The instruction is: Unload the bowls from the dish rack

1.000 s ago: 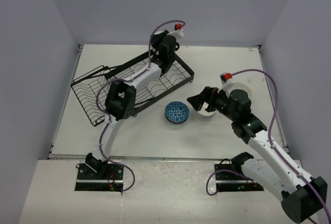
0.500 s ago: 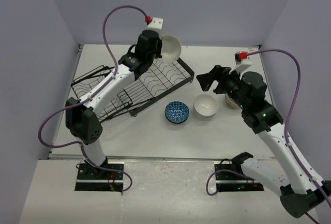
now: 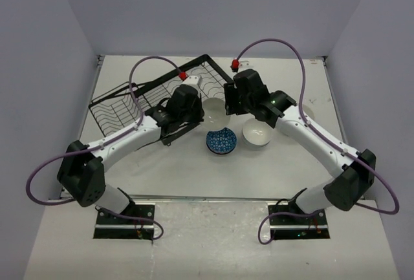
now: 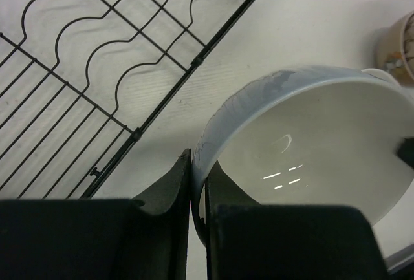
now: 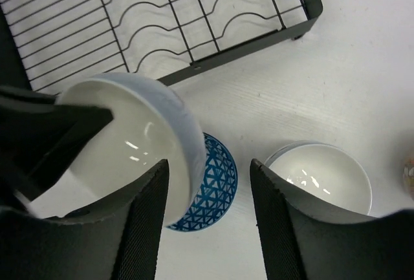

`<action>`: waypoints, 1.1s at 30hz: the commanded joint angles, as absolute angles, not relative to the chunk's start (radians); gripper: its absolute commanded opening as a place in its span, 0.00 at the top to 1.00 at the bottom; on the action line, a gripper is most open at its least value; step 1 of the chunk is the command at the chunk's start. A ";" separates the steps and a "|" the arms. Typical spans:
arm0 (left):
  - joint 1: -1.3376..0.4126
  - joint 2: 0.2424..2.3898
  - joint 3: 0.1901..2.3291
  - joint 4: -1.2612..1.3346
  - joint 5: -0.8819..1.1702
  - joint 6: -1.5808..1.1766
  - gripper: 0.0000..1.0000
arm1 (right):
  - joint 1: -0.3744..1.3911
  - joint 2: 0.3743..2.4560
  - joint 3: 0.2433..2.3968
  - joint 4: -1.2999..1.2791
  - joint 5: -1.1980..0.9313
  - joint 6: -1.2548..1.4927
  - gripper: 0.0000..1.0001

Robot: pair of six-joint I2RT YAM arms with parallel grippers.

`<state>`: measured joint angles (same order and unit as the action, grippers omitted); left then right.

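- The near strip of the table (image 3: 168, 163) lies bare from the left arm's elbow across to the right arm's elbow.
- The blue bowl (image 3: 221, 141) and a white bowl (image 3: 257, 133) sit side by side at mid-frame, just apart, both out of the rack.
- Right above the blue bowl hangs the held bowl (image 3: 213, 108), tilted, with its white inside facing up.
- The left gripper (image 4: 197, 183) pinches the held bowl's rim, fingers pressed on either side of the wall.
- The right gripper (image 5: 208, 163) has its jaws apart and straddling the opposite rim; I cannot tell whether they touch it.
- A tan bowl (image 4: 391, 50) stands right of centre, half hidden behind the right arm.
- The rack (image 3: 123, 105) lies in the upper left, slanting, with the left arm crossing its near edge.
- Half a second ago the held bowl was high over the rack's far end and the right gripper was by the tan bowl. Both now meet at the centre.
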<state>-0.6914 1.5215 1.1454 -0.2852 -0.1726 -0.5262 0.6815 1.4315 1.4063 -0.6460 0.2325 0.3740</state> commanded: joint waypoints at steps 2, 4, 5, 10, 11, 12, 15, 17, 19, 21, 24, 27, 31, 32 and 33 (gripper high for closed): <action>-0.690 1.404 1.129 -0.126 -0.149 -0.601 1.00 | 0.707 1.491 1.468 -0.713 0.322 0.360 0.49; -0.690 1.390 1.126 -0.126 -0.141 -0.604 1.00 | 0.712 1.508 1.463 -0.710 0.330 0.362 0.50; -0.690 1.387 1.124 -0.126 -0.129 -0.604 1.00 | 0.713 1.525 1.459 -0.709 0.334 0.364 0.56; -0.690 1.364 1.127 -0.133 -0.141 -0.601 1.00 | 0.715 1.539 1.440 -0.686 0.336 0.370 1.00; -0.690 1.361 1.132 -0.149 -0.162 -0.600 1.00 | 0.715 1.531 1.431 -0.680 0.333 0.371 1.00; -0.690 1.353 1.138 -0.158 -0.170 -0.597 0.92 | 0.713 1.525 1.427 -0.672 0.333 0.373 1.00; -0.690 1.318 1.158 -0.198 -0.212 -0.587 0.07 | 0.709 1.497 1.424 -0.676 0.347 0.367 1.00; -0.692 1.263 1.173 -0.251 -0.263 -0.586 0.00 | 0.667 1.470 1.411 -0.692 0.315 0.364 1.00; -0.690 1.201 1.154 -0.297 -0.310 -0.584 0.00 | 0.600 1.415 1.376 -0.709 0.221 0.359 1.00; -0.690 1.085 1.111 -0.320 -0.368 -0.575 0.00 | 0.522 1.364 1.349 -0.741 0.123 0.344 1.00; -0.690 0.941 1.068 -0.386 -0.440 -0.554 0.00 | 0.447 1.324 1.281 -0.776 0.045 0.310 1.00; -0.690 0.847 1.062 -0.471 -0.459 -0.534 0.00 | 0.372 1.296 1.229 -0.788 0.005 0.293 1.00; -0.692 0.758 1.043 -0.547 -0.353 -0.517 0.00 | 0.285 1.292 1.174 -0.795 -0.052 0.276 1.00; -0.690 0.723 1.036 -0.558 -0.332 -0.515 0.00 | 0.272 1.295 1.167 -0.795 -0.061 0.275 1.00; -0.690 0.704 1.017 -0.575 -0.312 -0.509 0.00 | 0.256 1.299 1.166 -0.795 -0.063 0.276 1.00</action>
<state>-0.6941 0.7311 1.0649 -0.4667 -0.3759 -0.5468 0.2928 1.3102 1.1690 -0.8059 0.0135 0.2977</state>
